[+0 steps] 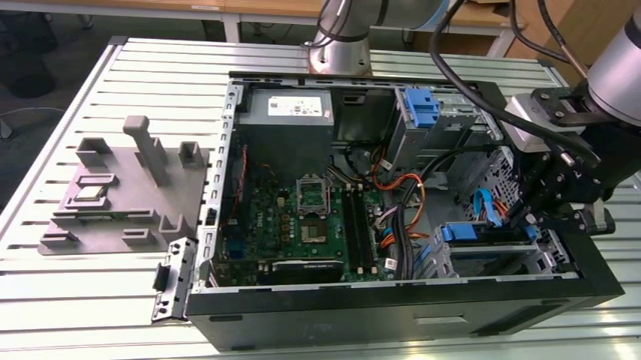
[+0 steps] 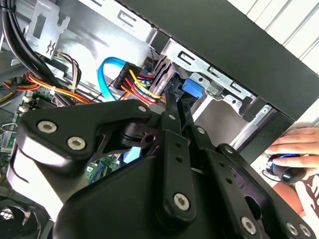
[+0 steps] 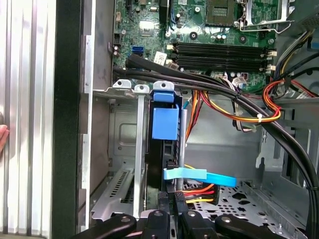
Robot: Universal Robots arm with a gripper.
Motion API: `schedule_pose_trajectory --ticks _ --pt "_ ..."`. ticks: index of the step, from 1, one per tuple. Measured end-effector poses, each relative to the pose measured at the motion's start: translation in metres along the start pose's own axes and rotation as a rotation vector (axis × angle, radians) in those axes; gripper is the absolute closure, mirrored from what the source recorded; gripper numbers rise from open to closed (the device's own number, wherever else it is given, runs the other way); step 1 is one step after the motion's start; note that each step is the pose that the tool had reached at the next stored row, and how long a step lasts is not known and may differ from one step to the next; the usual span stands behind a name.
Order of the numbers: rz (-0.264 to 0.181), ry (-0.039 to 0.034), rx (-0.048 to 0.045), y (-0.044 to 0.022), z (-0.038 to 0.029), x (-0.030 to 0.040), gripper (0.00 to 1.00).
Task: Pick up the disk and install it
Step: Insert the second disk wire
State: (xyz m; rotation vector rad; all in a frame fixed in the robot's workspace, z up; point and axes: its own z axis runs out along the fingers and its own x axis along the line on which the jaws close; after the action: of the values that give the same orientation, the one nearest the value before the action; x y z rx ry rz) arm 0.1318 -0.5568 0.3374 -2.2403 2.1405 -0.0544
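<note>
Gripper (image 3: 172, 206) — black linkage fingers drawn narrow onto the rear edge of the disk (image 3: 167, 149), which stands on edge in the drive cage (image 3: 124, 144) at the case's front corner, its blue carrier tab uppermost in the first wrist view.

Disk — judged rigid, moderately heavy, shock-sensitive; smooth metal faces likely slippery, so the blue plastic carrier frame is the better purchase.

Blue data cable (image 3: 199, 175) and coloured power leads just beside the fingers.

Beyond — motherboard (image 1: 300, 225); grey power supply (image 1: 288, 106) farthest.
</note>
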Motion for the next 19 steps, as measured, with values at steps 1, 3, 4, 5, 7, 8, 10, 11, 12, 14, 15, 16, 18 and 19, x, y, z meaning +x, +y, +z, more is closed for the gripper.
schedule_pose_trajectory --ticks 1,3,4,5,7,8,10,11,12,14,15,16,18,19 --pt "0.000 0.0001 0.0000 0.0002 0.0002 -0.0001 0.84" --pt "0.001 0.0004 -0.0001 0.0005 0.0004 -0.0001 0.84" --pt "0.001 0.0004 -0.0001 0.0006 0.0005 0.0000 0.84" --pt "0.001 0.0004 -0.0001 0.0006 0.0005 0.0000 0.84" --pt "0.000 0.0002 0.0000 0.0007 0.0007 0.0000 0.84" --pt "0.001 0.0002 -0.0001 0.0007 0.0007 0.0000 0.84" --pt "0.001 0.0001 0.0000 0.0009 0.0010 -0.0001 0.84" --pt "0.001 0.0001 0.0000 0.0010 0.0013 -0.0001 0.84" --pt "0.001 0.0001 0.0000 0.0012 0.0016 0.0000 0.84" --pt "0.001 0.0002 0.0000 0.0014 0.0022 0.0000 0.84" --pt "0.001 0.0001 0.0000 0.0015 0.0025 -0.0001 0.84" --pt "0.001 0.0003 0.0000 0.0016 0.0028 0.0000 0.84" --pt "0.001 0.0004 0.0000 0.0018 0.0032 0.0000 0.84" --pt "0.001 0.0003 0.0000 0.0019 0.0034 -0.0001 0.84"
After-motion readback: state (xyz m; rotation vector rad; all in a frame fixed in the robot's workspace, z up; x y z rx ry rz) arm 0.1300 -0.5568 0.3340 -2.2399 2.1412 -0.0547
